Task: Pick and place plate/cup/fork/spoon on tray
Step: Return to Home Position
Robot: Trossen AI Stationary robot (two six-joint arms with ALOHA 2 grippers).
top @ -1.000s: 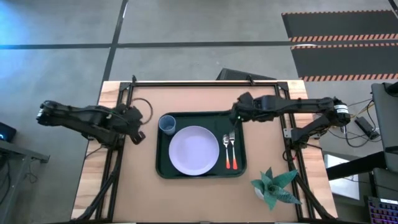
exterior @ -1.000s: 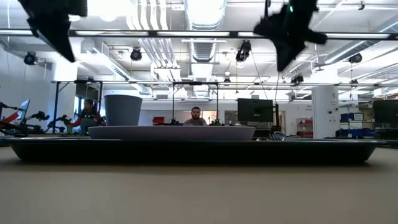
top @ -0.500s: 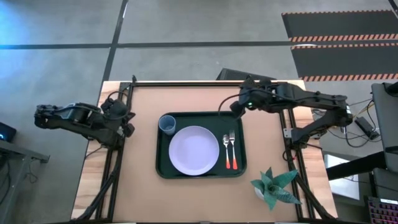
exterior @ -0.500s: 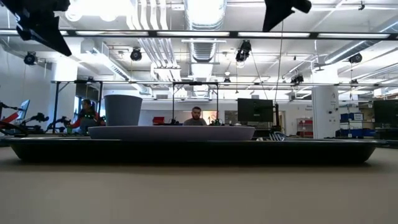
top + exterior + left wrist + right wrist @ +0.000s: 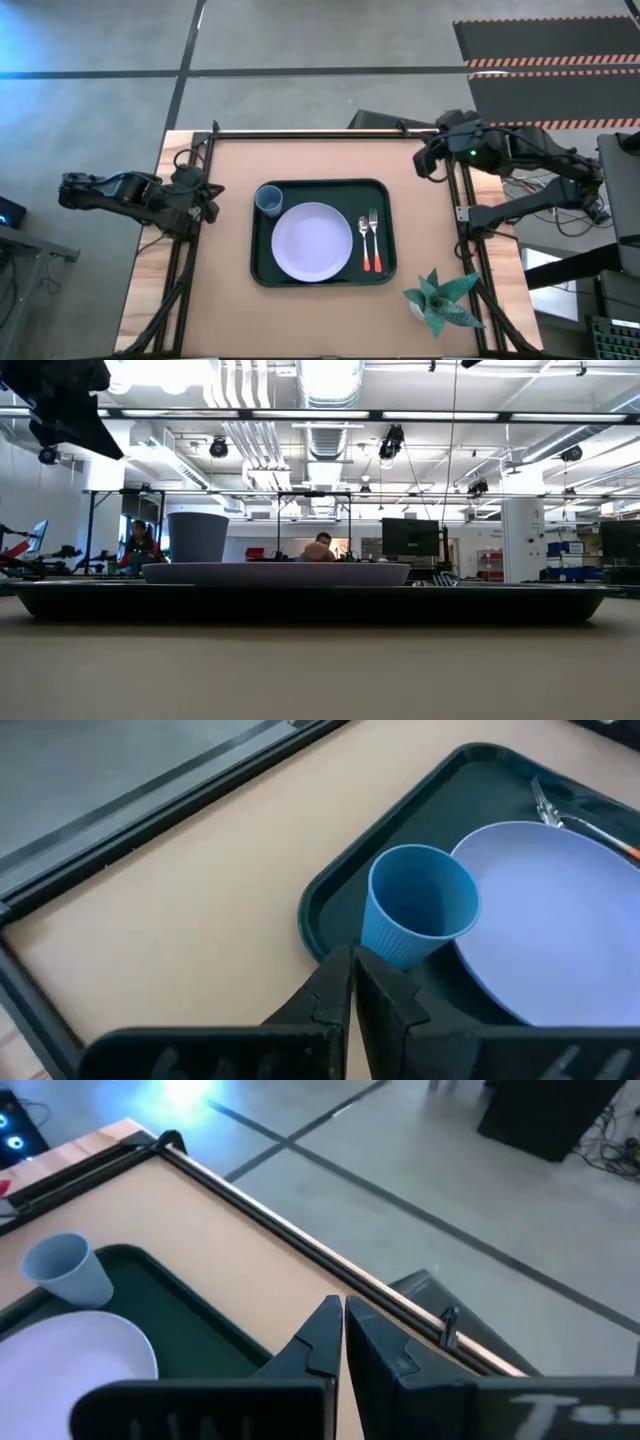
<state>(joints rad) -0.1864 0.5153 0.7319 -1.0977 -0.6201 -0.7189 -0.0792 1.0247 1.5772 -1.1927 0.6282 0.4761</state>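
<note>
The dark green tray (image 5: 385,268) lies at the table's middle. On it rest the lavender-white plate (image 5: 312,242), the blue cup (image 5: 268,200) upright at the tray's far left corner, and the spoon (image 5: 364,237) and the fork (image 5: 374,237) side by side right of the plate. My left gripper (image 5: 210,197) is shut and empty at the table's left edge; its wrist view shows the cup (image 5: 418,916) and the plate (image 5: 560,920). My right gripper (image 5: 424,163) is shut and empty above the table's far right edge.
A potted green plant (image 5: 440,300) stands at the table's near right, beside the tray. Black frame rails (image 5: 330,133) run along the table's far, left and right edges. People show in the room behind the table in the low view (image 5: 320,547).
My right gripper has drawn back from over the tray's far right corner toward the table's far right edge and risen. My left gripper has stayed near the table's left edge. The things on the tray have stayed still.
</note>
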